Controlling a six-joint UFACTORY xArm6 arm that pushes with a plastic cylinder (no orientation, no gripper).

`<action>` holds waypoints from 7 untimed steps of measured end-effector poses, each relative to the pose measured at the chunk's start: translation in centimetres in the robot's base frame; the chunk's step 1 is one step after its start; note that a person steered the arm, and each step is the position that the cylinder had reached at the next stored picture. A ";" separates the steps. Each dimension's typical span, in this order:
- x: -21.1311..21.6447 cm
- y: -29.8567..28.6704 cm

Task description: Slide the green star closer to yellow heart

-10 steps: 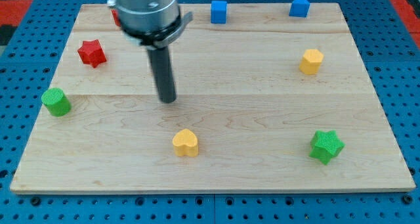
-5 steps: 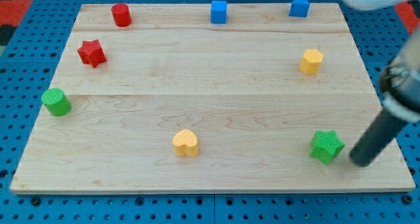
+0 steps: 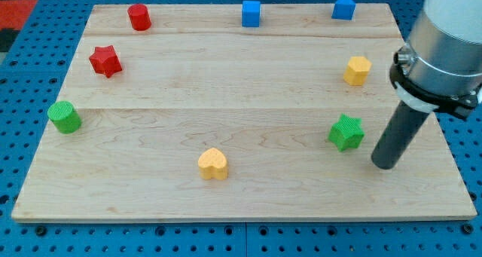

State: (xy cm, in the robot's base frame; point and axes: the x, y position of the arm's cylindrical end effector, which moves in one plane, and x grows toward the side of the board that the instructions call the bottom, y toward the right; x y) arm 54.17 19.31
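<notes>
Resting just right of and slightly below the green star (image 3: 346, 132), our bare, gripperless tip (image 3: 383, 163) is risking a glancing push that is sending it up the board as well as toward the yellow heart (image 3: 213, 163), well to the left.

Robotics lab bench. Pale planked wooden board (image 3: 241, 76) sits on a blue perforated metal mounting plate (image 3: 30, 61), grid of holes like an optical breadboard. Grey cylindrical robot arm (image 3: 444, 46) with straight dark rod over it. Small coloured plastic test blocks scattered on the board.
</notes>
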 end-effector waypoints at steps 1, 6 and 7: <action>0.1 1.8; -2.7 -5.5; -4.1 -9.0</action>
State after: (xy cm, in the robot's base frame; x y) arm 50.05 10.36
